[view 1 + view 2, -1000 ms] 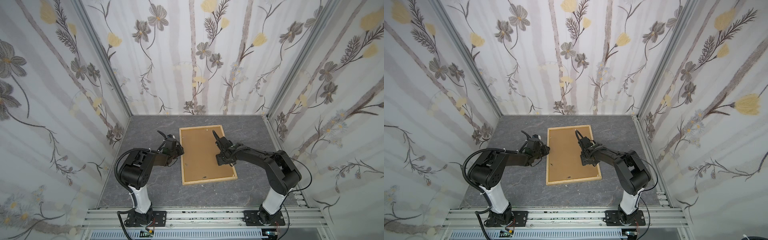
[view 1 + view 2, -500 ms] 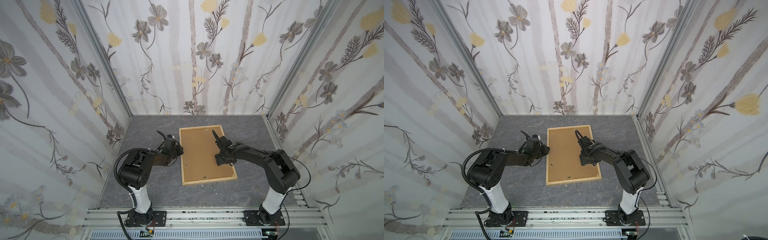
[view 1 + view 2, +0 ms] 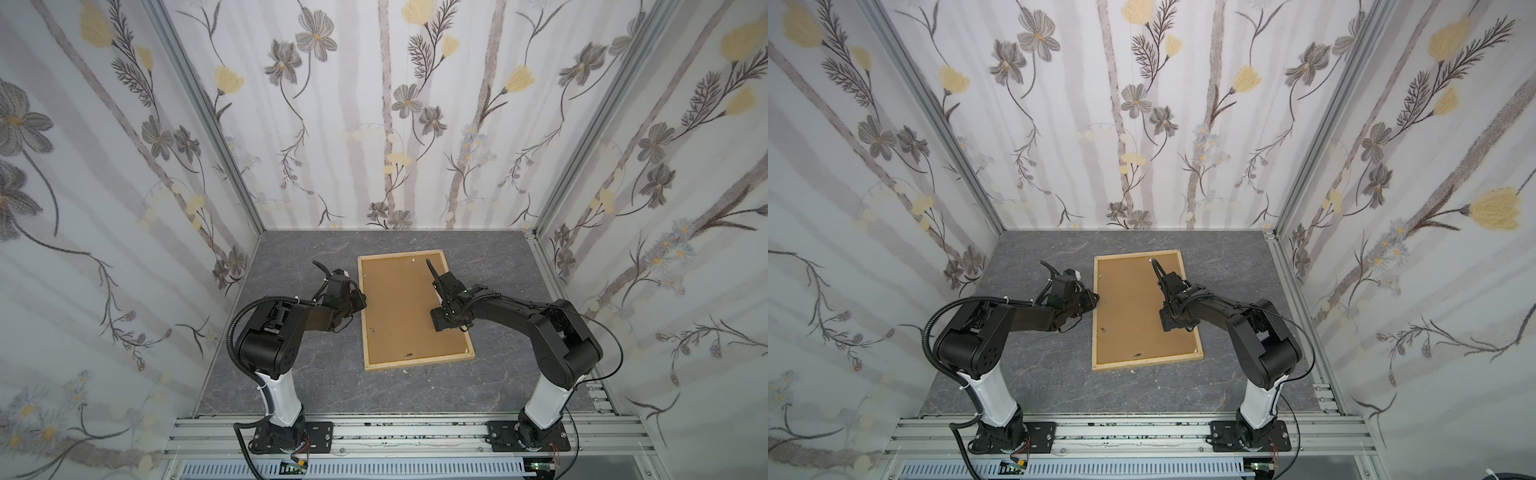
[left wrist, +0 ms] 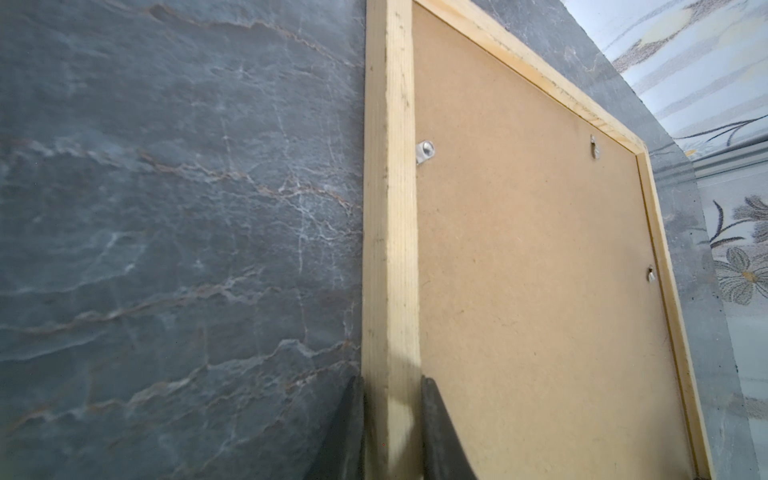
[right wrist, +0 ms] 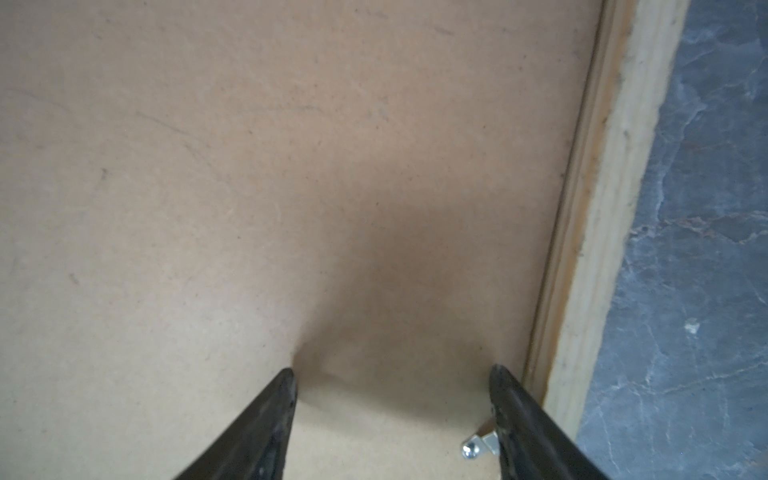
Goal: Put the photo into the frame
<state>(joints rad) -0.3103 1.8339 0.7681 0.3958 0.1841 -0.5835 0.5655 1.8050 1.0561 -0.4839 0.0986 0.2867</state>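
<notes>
Three walls (image 3: 395, 104) papered with grey and yellow flowers close in one grey, marble-veined worktop (image 3: 299, 374), which fills the lower middle of both top views. Two black arms on white posts rise from the rail at the bottom edge, the left arm (image 3: 270, 332) at lower left and the right arm (image 3: 557, 332) at lower right, both bent inward toward the centre. Between them lies one frame (image 3: 419, 362) of pale wood strips, flat on the worktop just below the middle of the view, its long sides running away from the camera and slightly skewed. One brown backing panel (image 3: 399, 307) fills its opening and faces up. The left gripper (image 4: 390, 380) is clamped on the frame's left long strip, with one dark finger on the outer side against the worktop and the other on the inner side over the panel. The right gripper (image 5: 392, 374) stands spread wide over the panel near the frame's right long strip and holds nothing; whether its tips touch the board cannot be told. Three small metal tabs (image 4: 424, 150) show along the frame's inner edge in the left wrist view, and one more sits just beside a right fingertip (image 5: 498, 378) in the right wrist view.
</notes>
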